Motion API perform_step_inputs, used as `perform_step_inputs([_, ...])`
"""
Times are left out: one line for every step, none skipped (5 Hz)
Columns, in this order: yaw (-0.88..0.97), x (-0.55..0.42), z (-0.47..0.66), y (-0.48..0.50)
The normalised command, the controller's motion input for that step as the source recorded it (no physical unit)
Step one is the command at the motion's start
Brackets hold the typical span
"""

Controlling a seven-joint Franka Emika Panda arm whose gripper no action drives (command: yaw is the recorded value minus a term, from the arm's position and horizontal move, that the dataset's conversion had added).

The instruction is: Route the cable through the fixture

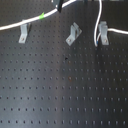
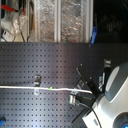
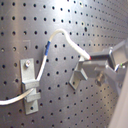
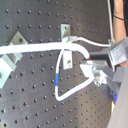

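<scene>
- gripper [image 4: 92, 64] closed down on the cable [image 4: 40, 48]; in both wrist views the fingers [image 3: 102, 56] pinch the white line with almost no gap; nothing else is in the grip
- from the fingers the cable arcs out in a free loop and comes back under; a blue band [image 3: 46, 48] sits on the loop a little way past the pinch; the loop then passes a bracket [image 3: 28, 82] on the pegboard [image 3: 55, 20]
- in the first exterior view the cable runs along the far edge over two of the three fixture brackets [image 1: 73, 34], with a green tape band [image 1: 43, 16] just beside the fingers
- judgement: light, limp, smooth-jacketed; it will sag and spring rather than hold shape, and could slide through the pads under tension
- judgement: best held close to the end being fed, near the blue band, so the free length stays short
- risk: loop snagging on a bracket edge
</scene>
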Motion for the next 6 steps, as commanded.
perform_step_inputs([0.00, 0.039, 0.00, 0.031])
perform_step_inputs([0.00, 0.144, 0.35, -0.001])
perform_step_inputs([-0.01, -0.008, 0.48, -0.003])
perform_step_inputs([0.00, 0.025, 0.00, -0.032])
perform_step_inputs([0.35, -0.337, 0.15, 0.293])
perform_step_inputs([0.00, -0.021, 0.02, 0.030])
